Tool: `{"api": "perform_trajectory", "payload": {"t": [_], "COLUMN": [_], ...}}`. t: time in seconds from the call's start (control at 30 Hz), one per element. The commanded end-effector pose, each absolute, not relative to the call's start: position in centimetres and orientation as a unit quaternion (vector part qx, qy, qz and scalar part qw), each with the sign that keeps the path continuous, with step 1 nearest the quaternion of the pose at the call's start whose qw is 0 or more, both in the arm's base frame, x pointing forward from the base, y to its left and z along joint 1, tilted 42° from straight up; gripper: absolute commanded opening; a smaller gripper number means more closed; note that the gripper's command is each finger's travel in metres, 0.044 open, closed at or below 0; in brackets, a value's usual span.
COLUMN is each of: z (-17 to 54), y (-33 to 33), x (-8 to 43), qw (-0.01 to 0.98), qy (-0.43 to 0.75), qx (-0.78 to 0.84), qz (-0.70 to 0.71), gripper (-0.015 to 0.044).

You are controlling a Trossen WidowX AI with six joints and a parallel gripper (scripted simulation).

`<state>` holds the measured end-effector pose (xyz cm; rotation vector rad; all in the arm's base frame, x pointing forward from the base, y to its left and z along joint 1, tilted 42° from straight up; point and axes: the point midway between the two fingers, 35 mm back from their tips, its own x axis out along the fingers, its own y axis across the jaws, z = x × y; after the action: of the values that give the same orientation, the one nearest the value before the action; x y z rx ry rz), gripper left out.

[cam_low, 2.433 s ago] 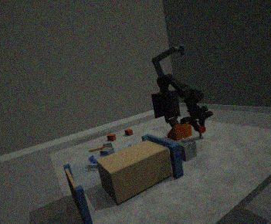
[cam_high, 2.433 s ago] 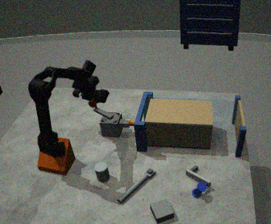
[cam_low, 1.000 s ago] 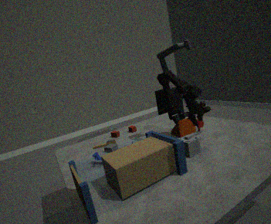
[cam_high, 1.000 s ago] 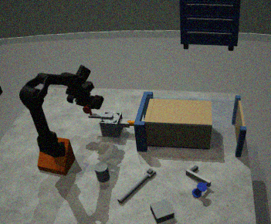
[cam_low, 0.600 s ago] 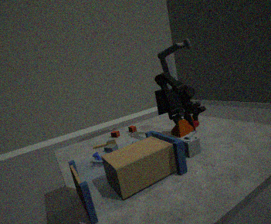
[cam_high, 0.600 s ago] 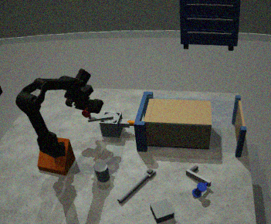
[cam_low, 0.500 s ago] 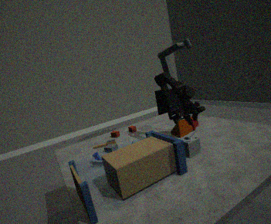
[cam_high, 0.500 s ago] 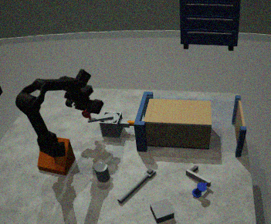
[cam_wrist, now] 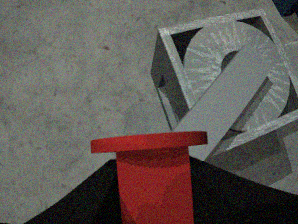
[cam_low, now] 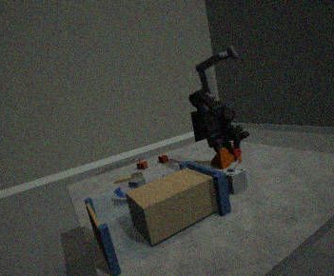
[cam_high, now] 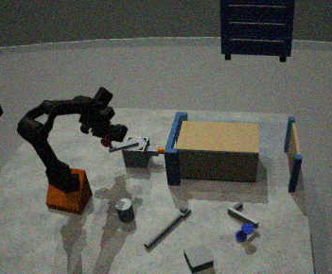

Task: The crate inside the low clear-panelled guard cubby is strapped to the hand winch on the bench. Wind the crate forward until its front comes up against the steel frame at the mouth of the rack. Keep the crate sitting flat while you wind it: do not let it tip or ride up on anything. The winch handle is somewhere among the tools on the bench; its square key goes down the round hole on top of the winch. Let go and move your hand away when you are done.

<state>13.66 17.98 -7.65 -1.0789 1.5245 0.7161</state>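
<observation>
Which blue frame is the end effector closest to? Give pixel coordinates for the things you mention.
The blue frame (cam_high: pixel 173 165) (cam_low: pixel 226 195) right by the winch (cam_high: pixel 136 159) (cam_low: pixel 240 182). The other blue frame (cam_high: pixel 293 175) (cam_low: pixel 108 248) stands past the crate's far end.

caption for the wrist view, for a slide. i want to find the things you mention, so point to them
The gripper (cam_wrist: pixel 148 167) grips the red knob (cam_wrist: pixel 156 180) of the crank handle (cam_wrist: pixel 225 95), whose flat arm crosses the open-topped winch (cam_wrist: pixel 172 75) and its ribbed drum (cam_wrist: pixel 205 50).

The crate (cam_high: pixel 218 136) (cam_low: pixel 173 187), toward the tabletop's far right corner in the top view, looks like plain matt wood or cardboard, smooth-faced, beside a steel frame (cam_high: pixel 173 165) (cam_low: pixel 224 195) with a flat, painted-looking blue finish. The red knob (cam_high: pixel 106 141) (cam_low: pixel 238 154) (cam_wrist: pixel 154 185) looks like smooth, low-sheen plastic, and the winch (cam_high: pixel 136 158) (cam_low: pixel 239 182) (cam_wrist: pixel 172 75) like dull grey metal with a streaked drum. The tabletop (cam_high: pixel 101 246) (cam_low: pixel 287 209) (cam_wrist: pixel 75 75) has a mottled, matt, concrete-like surface out to its edges.
</observation>
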Motion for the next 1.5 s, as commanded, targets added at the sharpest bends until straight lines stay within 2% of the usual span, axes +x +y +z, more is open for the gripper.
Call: {"api": "perform_trajectory", "payload": {"t": [0.0, 1.47], "z": [-7.2, -5.4], "y": [16.7, 13.4], "x": [14.2, 17.9], "qw": [0.537, 0.537], "qy": [0.643, 0.643], "qx": [-0.464, -0.465], "qz": [0.288, 0.286], "gripper": [0.0000, 0.0000]}}
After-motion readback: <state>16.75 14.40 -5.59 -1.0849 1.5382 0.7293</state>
